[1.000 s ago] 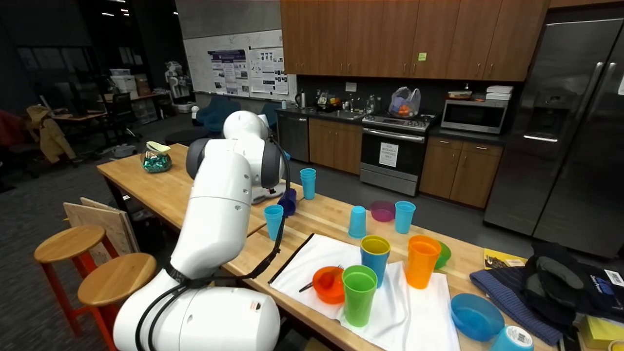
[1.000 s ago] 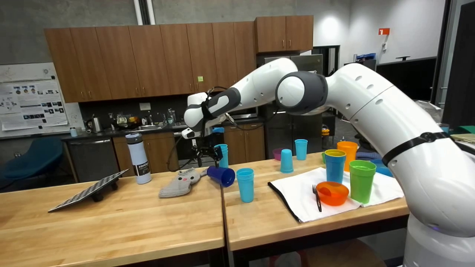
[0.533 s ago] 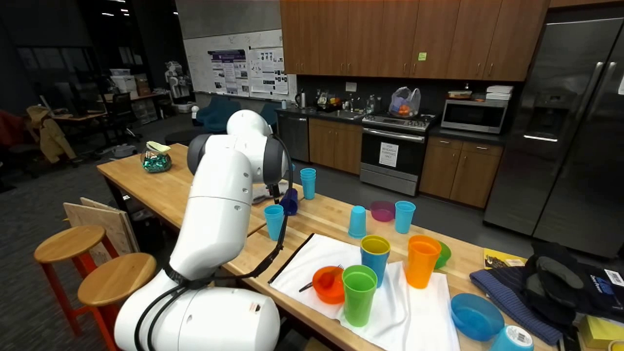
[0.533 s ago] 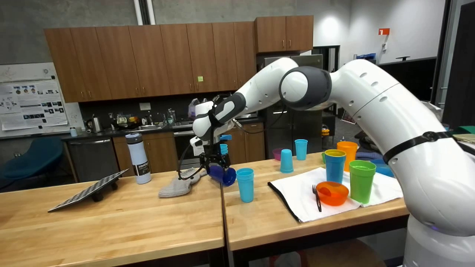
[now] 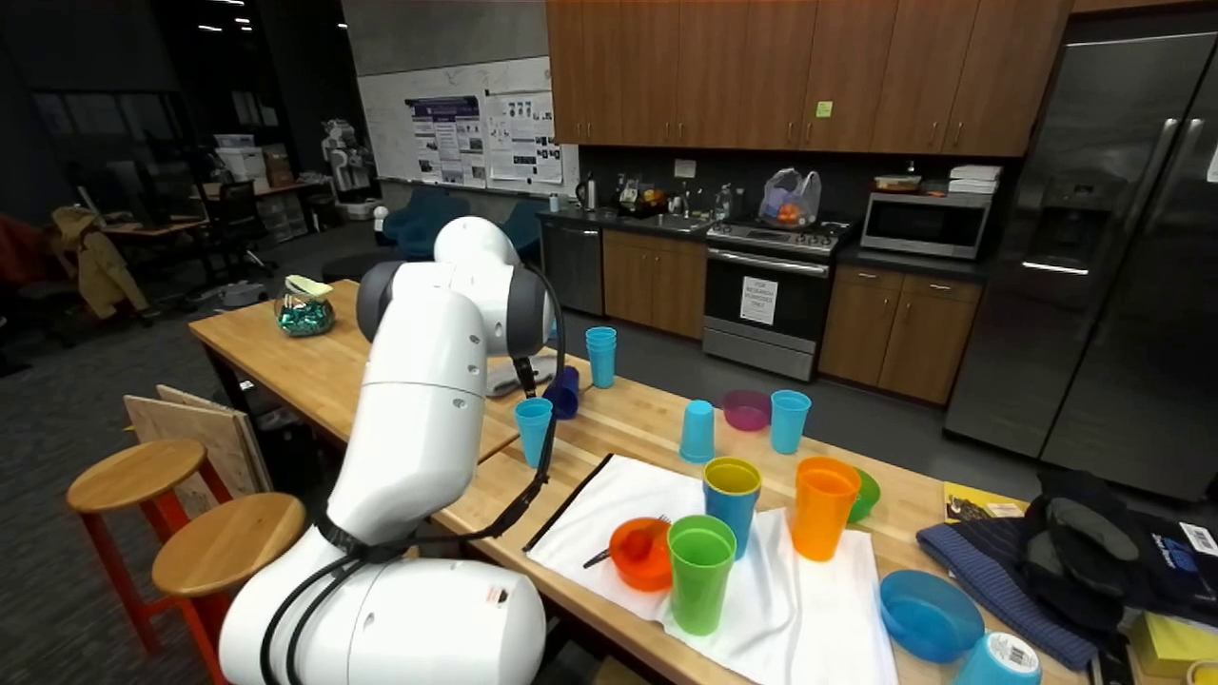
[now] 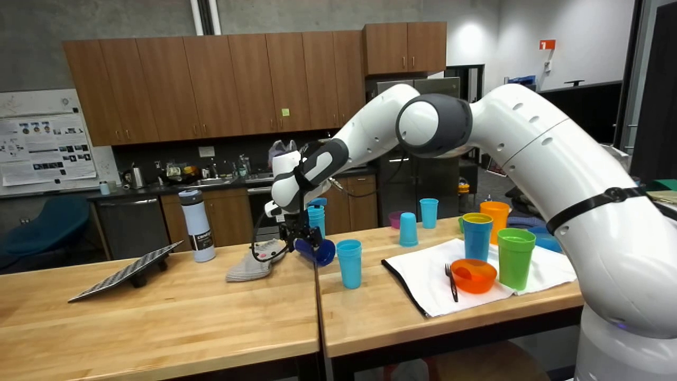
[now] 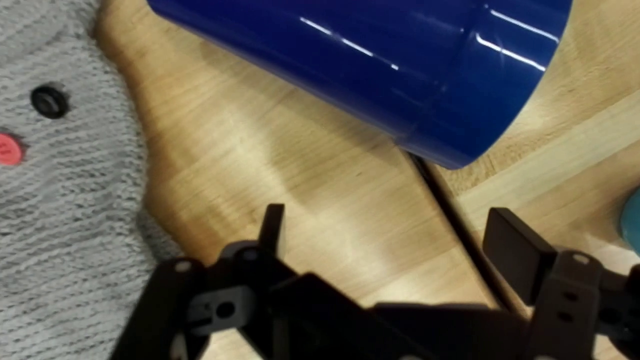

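Over the bench [image 7: 325,200], our jaws stand wide apart, holding nothing, just short of the dark blue cup [image 7: 390,60], which lies on its side. For a clean grip, we should straddle its barrel squarely and keep clear of the grey knit piece [image 7: 70,210].

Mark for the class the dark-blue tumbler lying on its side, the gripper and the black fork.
Dark-blue tumbler [image 7: 390,60], in the wrist view: on its outer side wall.
Gripper [image 7: 387,215], in the wrist view: midway between its open fingertips.
Black fork [image 6: 453,286], in an exterior view: on its handle.
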`<move>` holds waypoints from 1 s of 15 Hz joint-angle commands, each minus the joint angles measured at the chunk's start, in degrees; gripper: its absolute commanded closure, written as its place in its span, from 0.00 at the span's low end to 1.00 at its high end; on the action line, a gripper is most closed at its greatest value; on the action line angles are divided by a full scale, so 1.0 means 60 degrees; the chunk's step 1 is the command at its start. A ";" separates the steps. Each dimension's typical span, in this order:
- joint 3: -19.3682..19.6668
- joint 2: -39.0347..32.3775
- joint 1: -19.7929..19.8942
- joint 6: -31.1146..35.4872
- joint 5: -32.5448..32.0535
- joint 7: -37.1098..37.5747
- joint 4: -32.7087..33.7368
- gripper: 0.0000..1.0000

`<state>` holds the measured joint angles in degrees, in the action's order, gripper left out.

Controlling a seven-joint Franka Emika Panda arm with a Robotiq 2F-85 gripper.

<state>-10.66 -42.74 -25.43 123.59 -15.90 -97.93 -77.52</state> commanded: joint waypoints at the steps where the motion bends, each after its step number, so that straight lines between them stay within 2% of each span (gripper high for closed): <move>1: 0.0024 -0.0236 -0.0275 0.0464 -0.0568 0.1081 0.0407 0.00; 7: 0.0017 -0.0335 -0.0381 0.0061 -0.0867 0.1945 0.0772 0.00; 15: 0.0230 0.0096 -0.0517 -0.0260 -0.0847 0.2835 0.0193 0.00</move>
<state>-10.39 -44.13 -27.52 123.57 -20.05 -83.87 -74.51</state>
